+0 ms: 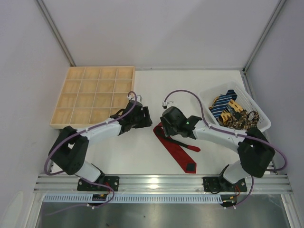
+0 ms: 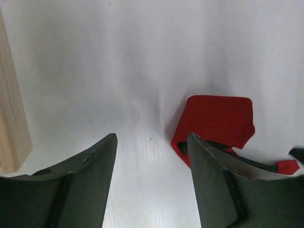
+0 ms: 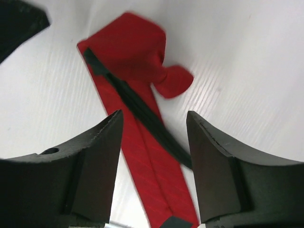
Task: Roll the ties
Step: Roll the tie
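Observation:
A plain red tie (image 1: 178, 151) lies slanted on the white table, its wide end toward the near edge and its narrow end folded over at the top. My left gripper (image 1: 148, 118) is open just left of that folded end (image 2: 216, 121), which shows behind its right finger; nothing sits between the fingers. My right gripper (image 1: 166, 125) is open low over the tie, and the red band (image 3: 147, 161) with its dark lining strip runs through the gap between the fingers (image 3: 102, 142). More ties, navy striped (image 1: 223, 105), mustard (image 1: 235, 105) and speckled (image 1: 243, 118), lie heaped in a basket.
The white mesh basket (image 1: 253, 102) stands at the right. A wooden tray of square compartments (image 1: 90, 99) sits at the back left, its edge (image 2: 12, 123) close to the left gripper. Purple cables loop over both arms. The left gripper's finger (image 3: 19, 21) shows in the right wrist view.

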`<state>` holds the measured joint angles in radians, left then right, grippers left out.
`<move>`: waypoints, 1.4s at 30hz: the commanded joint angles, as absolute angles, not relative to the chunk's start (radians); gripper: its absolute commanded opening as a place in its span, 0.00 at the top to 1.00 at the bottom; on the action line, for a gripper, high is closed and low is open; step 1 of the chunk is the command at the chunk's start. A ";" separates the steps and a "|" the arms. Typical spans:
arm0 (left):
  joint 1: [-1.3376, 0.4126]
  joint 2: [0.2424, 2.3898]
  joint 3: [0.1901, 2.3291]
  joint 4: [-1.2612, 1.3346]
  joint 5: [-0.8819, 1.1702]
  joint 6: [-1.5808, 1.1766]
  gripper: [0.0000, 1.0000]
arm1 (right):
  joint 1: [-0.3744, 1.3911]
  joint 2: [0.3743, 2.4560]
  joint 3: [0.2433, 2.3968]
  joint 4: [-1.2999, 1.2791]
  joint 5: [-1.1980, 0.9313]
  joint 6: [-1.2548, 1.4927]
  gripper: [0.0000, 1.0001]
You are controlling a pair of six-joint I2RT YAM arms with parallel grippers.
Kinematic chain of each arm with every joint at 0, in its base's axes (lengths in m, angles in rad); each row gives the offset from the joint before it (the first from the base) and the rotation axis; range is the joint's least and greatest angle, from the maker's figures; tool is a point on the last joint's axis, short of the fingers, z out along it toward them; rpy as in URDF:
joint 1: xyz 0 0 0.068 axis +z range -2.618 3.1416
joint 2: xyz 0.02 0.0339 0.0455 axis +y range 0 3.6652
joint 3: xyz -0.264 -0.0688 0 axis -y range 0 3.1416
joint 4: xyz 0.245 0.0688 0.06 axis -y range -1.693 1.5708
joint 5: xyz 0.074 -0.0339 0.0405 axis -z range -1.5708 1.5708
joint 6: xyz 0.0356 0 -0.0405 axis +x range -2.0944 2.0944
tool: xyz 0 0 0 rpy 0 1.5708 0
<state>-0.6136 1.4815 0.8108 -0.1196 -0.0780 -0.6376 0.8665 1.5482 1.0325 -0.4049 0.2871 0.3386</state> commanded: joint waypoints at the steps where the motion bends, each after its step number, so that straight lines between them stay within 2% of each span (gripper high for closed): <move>1: -0.606 1.522 0.917 -0.097 -0.057 -0.612 0.34 | 0.906 1.410 0.950 -0.482 0.249 0.526 0.41; 4: -0.601 1.587 0.981 -0.112 -0.035 -0.589 0.34 | 0.910 1.315 0.844 -0.531 0.193 0.635 0.48; 6: -0.598 1.641 1.017 -0.103 -0.009 -0.575 0.35 | 0.917 1.248 0.768 -0.538 0.170 0.695 0.60; 9: -0.598 1.724 1.072 -0.097 0.070 -0.563 0.36 | 0.920 1.160 0.681 -0.517 0.115 0.736 0.72; 10: -0.598 1.742 1.087 -0.091 0.101 -0.555 0.37 | 0.922 1.145 0.631 -0.497 0.103 0.747 0.80; 14: -0.601 1.821 1.137 -0.071 0.184 -0.549 0.39 | 0.925 1.114 0.534 -0.479 0.094 0.805 0.94; 20: -0.615 1.838 1.112 -0.034 0.253 -0.551 0.44 | 0.930 1.117 0.488 -0.460 0.103 0.831 0.97; 28: -0.624 1.801 0.991 -0.005 0.269 -0.577 0.48 | 0.901 1.230 0.557 -0.483 0.268 0.766 0.97; 34: -0.630 1.668 0.816 0.035 0.213 -0.637 0.50 | 0.796 1.321 0.613 -0.427 0.301 0.641 0.97; 39: -0.637 1.510 0.672 0.041 0.160 -0.696 0.50 | 0.687 1.391 0.725 -0.388 0.327 0.453 0.98; 42: -0.667 1.399 0.612 0.031 0.112 -0.748 0.49 | 0.680 1.436 0.808 -0.370 0.344 0.365 0.96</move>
<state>-0.6384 1.4956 0.6521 0.0135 0.1726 -0.6796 0.6857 1.4132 0.7113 -0.4202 0.2852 0.5140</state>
